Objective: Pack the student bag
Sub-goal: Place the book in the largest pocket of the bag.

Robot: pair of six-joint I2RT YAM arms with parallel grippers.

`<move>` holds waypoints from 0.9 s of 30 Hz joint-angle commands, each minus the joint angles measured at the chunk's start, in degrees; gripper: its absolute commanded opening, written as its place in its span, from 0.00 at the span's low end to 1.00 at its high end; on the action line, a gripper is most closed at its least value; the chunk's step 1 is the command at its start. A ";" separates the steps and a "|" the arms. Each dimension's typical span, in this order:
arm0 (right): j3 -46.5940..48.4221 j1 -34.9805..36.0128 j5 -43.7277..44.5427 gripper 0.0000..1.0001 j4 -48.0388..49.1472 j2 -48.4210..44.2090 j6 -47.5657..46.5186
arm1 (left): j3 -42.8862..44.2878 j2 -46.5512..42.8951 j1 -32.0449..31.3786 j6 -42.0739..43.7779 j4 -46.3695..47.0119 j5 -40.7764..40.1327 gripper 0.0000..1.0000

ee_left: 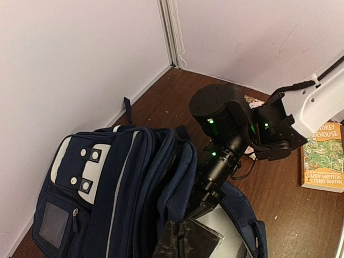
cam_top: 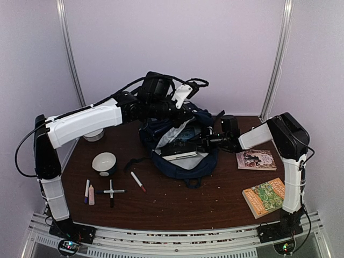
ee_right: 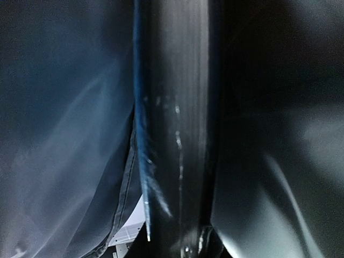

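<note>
One bag, top view: student bag (cam_top: 185,167) on the table's (cam_top: 177,209) 12 o'clock half, mouth open.
Left wrist: left gripper (ee_left: 180,242), 6 o'clock, pinched shut on the bag's rim.
Right wrist: right gripper (ee_left: 200,204) barely parted, clamping a dark book (ee_right: 177,134) inside.

From above and behind the bases, I am overlooking the whole table (cam_top: 177,207). My left wrist camera is sharing the student bag (ee_left: 123,183) with that view; my right one is facing dark fabric up close.
</note>
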 commanded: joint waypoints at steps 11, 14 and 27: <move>1.14 0.07 8.46 0.57 -13.94 -7.12 -13.24 | -4.43 -6.97 -1.15 1.66 12.34 -0.59 0.00; 0.49 0.03 11.79 0.65 -24.81 -11.55 -20.85 | -5.49 -7.13 -1.15 1.95 13.15 -1.63 0.00; -7.97 -0.91 20.72 0.69 -48.60 -33.62 -56.07 | -13.32 -8.97 -1.06 -1.78 17.96 -4.75 0.00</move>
